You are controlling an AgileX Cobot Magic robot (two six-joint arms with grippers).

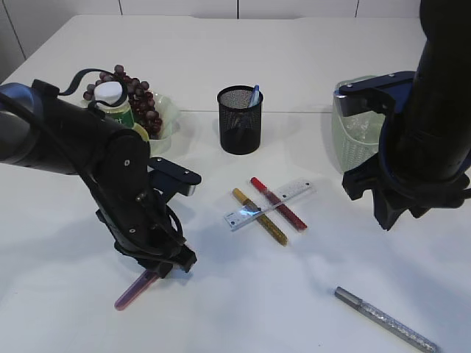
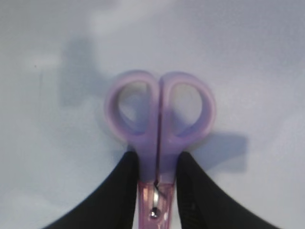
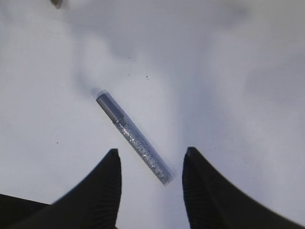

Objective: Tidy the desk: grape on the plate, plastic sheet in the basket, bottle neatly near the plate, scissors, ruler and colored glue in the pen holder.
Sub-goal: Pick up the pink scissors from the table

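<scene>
Left claw (image 2: pixel 157 191) gripping purple scissors (image 2: pixel 159 119) low on white bench (image 1: pixel 221 309), right claw (image 3: pixel 150 186) open above silver glitter glue (image 3: pixel 133 138), ruler (image 1: pixel 269 204) crossing gold (image 1: pixel 260 216) and red glue (image 1: pixel 278 204) before mesh pen holder (image 1: pixel 240 121), no legible writing

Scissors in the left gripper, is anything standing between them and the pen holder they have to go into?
Nothing visible blocks the way. The left gripper is shut on the scissors, and the table between them and the pen holder is bare. The ruler and glue sticks lie off to the right of that path.
</scene>
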